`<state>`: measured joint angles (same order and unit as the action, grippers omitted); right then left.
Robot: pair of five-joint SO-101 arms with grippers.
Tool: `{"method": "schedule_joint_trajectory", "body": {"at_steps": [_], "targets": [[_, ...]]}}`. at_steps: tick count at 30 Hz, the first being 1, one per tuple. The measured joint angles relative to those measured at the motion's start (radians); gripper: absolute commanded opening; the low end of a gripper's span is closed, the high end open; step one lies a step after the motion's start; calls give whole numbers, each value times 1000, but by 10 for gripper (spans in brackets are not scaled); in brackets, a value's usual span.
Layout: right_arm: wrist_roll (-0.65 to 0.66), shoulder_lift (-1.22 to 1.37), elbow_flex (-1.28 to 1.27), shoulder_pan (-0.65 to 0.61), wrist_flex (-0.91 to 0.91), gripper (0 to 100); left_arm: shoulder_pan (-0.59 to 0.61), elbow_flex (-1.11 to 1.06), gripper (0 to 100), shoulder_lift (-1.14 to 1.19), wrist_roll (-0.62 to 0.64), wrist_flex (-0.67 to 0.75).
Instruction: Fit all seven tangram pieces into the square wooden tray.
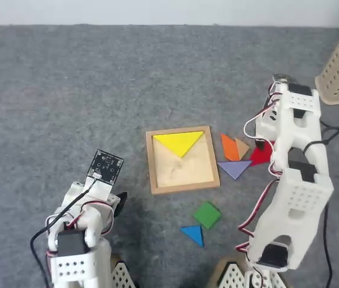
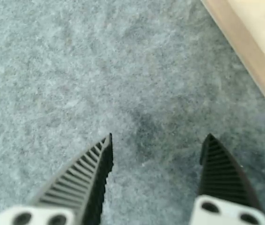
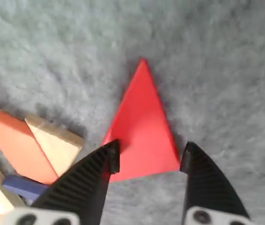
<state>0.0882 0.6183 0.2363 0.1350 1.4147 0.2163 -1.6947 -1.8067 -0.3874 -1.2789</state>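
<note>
L gripper (image 2: 159,140) hangs over grey carpet (image 2: 76,70) at 8 o'clock of the square wooden tray (image 1: 185,186), fingers released, nothing between. Flat yellow triangle (image 1: 178,143) lies in the tray's 12 o'clock half. Green square (image 1: 207,214) and blue triangle (image 1: 193,233) sit at 5 o'clock (close together). At 3 o'clock: orange parallelogram (image 1: 230,147), tan wooden piece (image 1: 242,147), purple triangle (image 1: 234,168). R gripper (image 3: 151,147), fingers spread, straddles the red triangle (image 3: 141,117).

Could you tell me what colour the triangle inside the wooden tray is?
The triangle in the tray is yellow, clearest in the high view.
</note>
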Motion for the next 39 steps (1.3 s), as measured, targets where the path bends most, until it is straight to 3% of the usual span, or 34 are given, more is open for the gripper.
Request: {"method": "schedule_joint_trajectory", "body": {"at_steps": [14,31,39], "targets": [[86,49,49,-46,11,219,0,0,280,0,0,0],[89,20,83,-77,60,217,0,0,280,0,0,0],[89,-150,-232,-92,-187,219,0,0,280,0,0,0]]}}
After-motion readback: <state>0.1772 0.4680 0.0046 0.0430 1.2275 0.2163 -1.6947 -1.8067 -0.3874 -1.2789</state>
